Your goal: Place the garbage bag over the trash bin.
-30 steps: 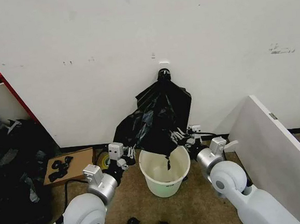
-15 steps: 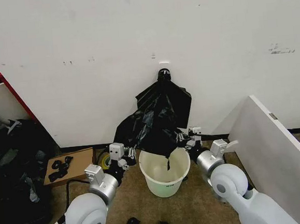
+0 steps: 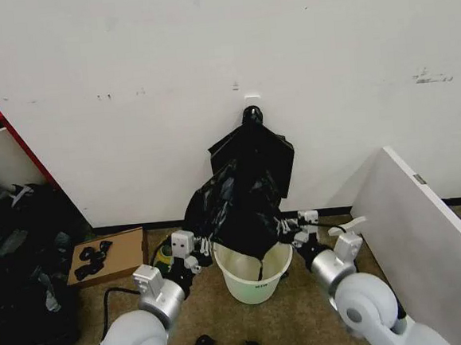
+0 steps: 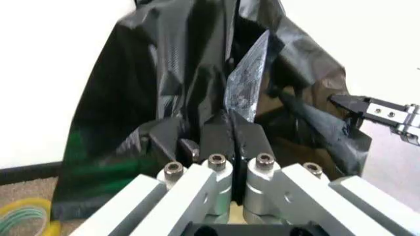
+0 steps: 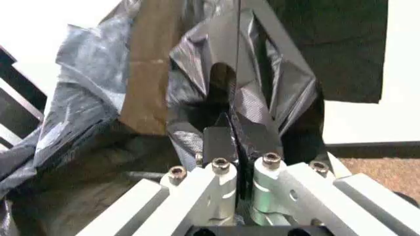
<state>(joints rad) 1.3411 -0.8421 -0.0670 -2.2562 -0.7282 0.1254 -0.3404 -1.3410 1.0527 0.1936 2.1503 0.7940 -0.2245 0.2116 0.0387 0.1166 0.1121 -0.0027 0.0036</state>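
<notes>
White, round and slightly tapered, the plastic trash bin [image 3: 254,274] stands on the brown floor between both arms. At its nine o'clock rim the left gripper [image 4: 231,129] has its dark fingers pressed together on a fold of the large glossy black garbage bag [image 3: 240,212]; at three o'clock the right gripper [image 5: 235,135] pinches another fold of it. The bag hangs spread over the bin's mouth. Beyond, at twelve o'clock, a flat knotted bundle of black bags [image 3: 259,150] hangs against the white wall [image 3: 326,69].

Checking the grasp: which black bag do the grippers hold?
The crinkly garbage bag over the trash bin, not the flat bundle knotted on the wall.
</notes>
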